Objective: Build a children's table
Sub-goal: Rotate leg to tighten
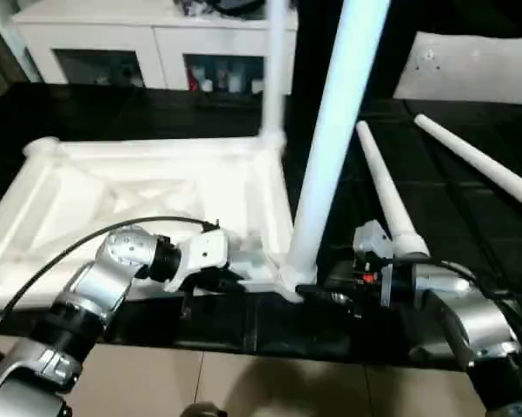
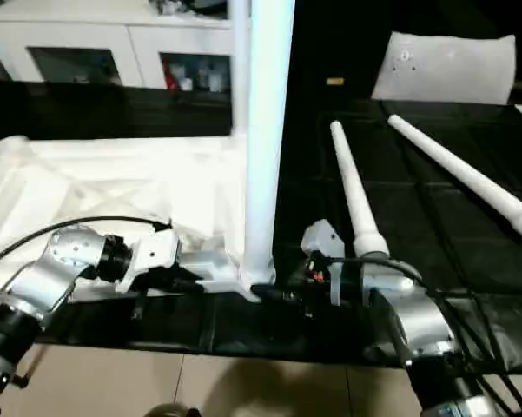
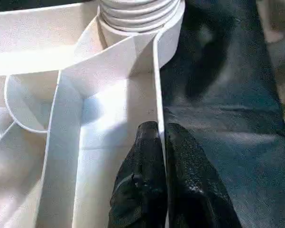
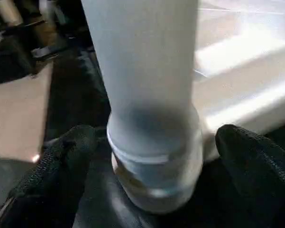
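The children's table top lies upside down on the black work table, ribbed underside up. One white leg stands upright in the far right corner socket. A second leg stands in the near right corner socket. Two loose legs lie on the black cover to the right. My left gripper is shut on the thin near rim wall of the top, close to that near socket. My right gripper is open, its fingers flanking the base of the near leg without touching it.
A white cabinet with glass doors stands behind the black work table. A white sheet lies at the back right. The table's front edge runs just below my grippers, with tiled floor beyond it.
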{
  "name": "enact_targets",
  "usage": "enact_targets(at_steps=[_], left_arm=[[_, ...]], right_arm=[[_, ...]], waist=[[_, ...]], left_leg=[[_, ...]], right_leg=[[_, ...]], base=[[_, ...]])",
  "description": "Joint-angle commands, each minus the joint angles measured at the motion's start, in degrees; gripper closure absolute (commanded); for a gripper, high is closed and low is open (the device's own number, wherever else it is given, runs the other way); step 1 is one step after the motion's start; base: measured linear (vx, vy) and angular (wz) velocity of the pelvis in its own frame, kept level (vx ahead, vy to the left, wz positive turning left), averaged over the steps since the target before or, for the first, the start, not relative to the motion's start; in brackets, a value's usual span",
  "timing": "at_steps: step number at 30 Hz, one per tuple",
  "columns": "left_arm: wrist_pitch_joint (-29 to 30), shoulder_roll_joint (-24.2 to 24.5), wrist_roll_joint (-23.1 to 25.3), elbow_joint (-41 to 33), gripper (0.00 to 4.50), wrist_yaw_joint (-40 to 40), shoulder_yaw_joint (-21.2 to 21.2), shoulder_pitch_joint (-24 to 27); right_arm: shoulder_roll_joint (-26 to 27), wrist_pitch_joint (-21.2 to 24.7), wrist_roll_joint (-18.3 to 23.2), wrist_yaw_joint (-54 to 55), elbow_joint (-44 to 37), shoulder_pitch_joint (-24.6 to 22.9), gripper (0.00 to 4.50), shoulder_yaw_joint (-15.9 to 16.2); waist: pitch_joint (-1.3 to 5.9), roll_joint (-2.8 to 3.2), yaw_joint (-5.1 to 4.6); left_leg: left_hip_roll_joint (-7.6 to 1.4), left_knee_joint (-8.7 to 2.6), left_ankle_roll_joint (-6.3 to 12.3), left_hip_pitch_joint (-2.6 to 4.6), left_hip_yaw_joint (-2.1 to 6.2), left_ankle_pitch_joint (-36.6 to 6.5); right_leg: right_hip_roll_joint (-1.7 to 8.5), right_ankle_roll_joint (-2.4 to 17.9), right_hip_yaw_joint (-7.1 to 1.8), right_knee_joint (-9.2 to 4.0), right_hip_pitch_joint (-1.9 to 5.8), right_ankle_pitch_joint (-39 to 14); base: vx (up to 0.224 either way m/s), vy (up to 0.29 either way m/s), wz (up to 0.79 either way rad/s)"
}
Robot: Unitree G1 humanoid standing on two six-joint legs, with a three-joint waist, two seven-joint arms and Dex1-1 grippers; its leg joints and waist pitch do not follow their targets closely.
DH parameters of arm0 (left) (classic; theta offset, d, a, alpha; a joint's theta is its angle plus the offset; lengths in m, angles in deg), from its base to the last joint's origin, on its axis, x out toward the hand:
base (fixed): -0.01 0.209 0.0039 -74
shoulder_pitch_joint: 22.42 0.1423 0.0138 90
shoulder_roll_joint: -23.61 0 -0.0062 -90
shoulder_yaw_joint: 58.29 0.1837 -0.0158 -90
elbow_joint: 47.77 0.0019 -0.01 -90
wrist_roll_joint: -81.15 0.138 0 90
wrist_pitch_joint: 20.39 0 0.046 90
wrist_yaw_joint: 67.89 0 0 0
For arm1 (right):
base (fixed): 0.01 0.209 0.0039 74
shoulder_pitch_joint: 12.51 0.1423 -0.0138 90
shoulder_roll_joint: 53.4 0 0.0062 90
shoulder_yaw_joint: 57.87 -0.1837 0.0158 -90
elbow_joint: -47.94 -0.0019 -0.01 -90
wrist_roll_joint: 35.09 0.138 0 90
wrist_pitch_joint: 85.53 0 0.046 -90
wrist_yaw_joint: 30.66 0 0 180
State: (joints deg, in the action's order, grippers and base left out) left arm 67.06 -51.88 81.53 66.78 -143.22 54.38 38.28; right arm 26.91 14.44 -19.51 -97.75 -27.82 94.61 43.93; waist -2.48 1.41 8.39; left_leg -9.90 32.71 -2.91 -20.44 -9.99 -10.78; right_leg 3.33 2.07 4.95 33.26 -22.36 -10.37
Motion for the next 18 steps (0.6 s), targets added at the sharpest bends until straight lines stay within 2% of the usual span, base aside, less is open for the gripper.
enact_targets(at_steps=[1,3,4,7,8,9,10,11,15,18], left_arm=[[-2.46,0.39,2.14,0.50,4.50,-2.79,2.17,-1.40],[-3.85,0.42,2.39,1.67,4.50,-3.81,2.60,-2.20],[-4.03,0.42,2.43,1.84,4.50,-3.96,2.67,-2.31],[-5.58,0.35,2.77,3.33,4.50,-4.95,3.26,-3.13],[-5.89,0.32,2.91,3.61,4.50,-5.18,3.46,-3.29],[-6.39,0.27,2.98,4.12,4.50,-5.39,3.76,-3.55],[-6.40,0.26,2.99,4.14,4.50,-5.39,3.77,-3.55],[-6.55,0.28,3.02,4.29,4.50,-5.40,3.84,-3.58],[-7.36,0.30,3.41,5.36,4.50,-5.10,3.74,-3.78],[-7.89,0.18,3.61,6.38,4.50,-4.70,3.56,-3.95]], right_arm=[[-0.52,0.61,0.13,-2.25,-0.38,1.24,0.22,1.26],[-0.42,0.87,0.16,-3.75,0.11,2.18,0.22,2.06],[-0.40,0.84,0.11,-3.98,0.21,2.34,0.51,2.20],[-0.16,0.88,-0.27,-5.64,1.19,3.44,0.60,3.06],[-0.07,1.01,-0.34,-6.20,1.49,3.72,0.65,3.43],[-0.01,1.12,-0.41,-6.87,1.88,4.00,0.90,3.92],[-0.01,1.12,-0.42,-6.89,1.89,4.01,0.90,3.94],[0.05,1.07,-0.51,-7.00,1.96,4.02,0.99,4.15],[0.45,1.13,-0.57,-7.10,2.15,4.08,1.39,4.44],[0.70,1.03,-0.62,-7.46,2.63,4.07,1.49,4.35]], waist=[[3.44,-0.33,-0.02],[3.52,-0.23,0.24],[3.57,-0.26,0.29],[3.70,-0.47,0.52],[3.70,-0.43,0.54],[3.63,-0.43,0.55],[3.58,-0.41,0.59],[3.55,-0.66,0.79],[3.54,-0.51,1.05],[3.52,-0.51,1.07]], left_leg=[[-3.90,-3.24,4.30,0.47,1.00,-8.30],[-3.98,-3.18,4.19,0.53,1.05,-7.96],[-3.97,-3.14,4.17,0.49,1.06,-7.72],[-3.88,-3.00,4.31,0.37,1.02,-6.75],[-3.89,-3.00,4.15,0.34,1.03,-7.04],[-3.91,-3.00,4.06,0.33,1.03,-7.37],[-3.89,-2.99,4.01,0.36,1.03,-7.77],[-3.96,-3.06,3.70,0.37,1.04,-8.04],[-3.98,-3.10,3.18,0.43,1.07,-8.65],[-3.95,-3.09,2.98,0.50,1.06,-8.97]], right_leg=[[5.71,8.98,-3.37,-3.30,2.64,-12.42],[5.80,9.21,-3.35,-3.20,2.62,-11.68],[5.77,9.28,-3.35,-3.12,2.67,-11.18],[5.77,9.93,-3.27,-2.74,2.73,-8.95],[5.84,9.95,-3.27,-2.74,2.77,-9.40],[5.87,9.87,-3.29,-2.83,2.73,-9.94],[5.88,9.75,-3.27,-2.91,2.70,-10.67],[6.03,9.26,-3.33,-2.95,2.77,-12.07],[6.00,8.54,-3.34,-3.14,2.64,-13.88],[5.96,8.25,-3.34,-3.22,2.55,-14.45]], base=[[0.000,0.000,0.00],[0.000,0.000,0.00],[0.000,0.000,0.00],[0.000,0.000,0.00],[0.000,0.000,0.00],[0.000,0.000,0.00],[0.000,0.000,0.00],[0.000,0.000,0.00],[0.000,0.000,0.00],[0.000,0.000,0.00]])
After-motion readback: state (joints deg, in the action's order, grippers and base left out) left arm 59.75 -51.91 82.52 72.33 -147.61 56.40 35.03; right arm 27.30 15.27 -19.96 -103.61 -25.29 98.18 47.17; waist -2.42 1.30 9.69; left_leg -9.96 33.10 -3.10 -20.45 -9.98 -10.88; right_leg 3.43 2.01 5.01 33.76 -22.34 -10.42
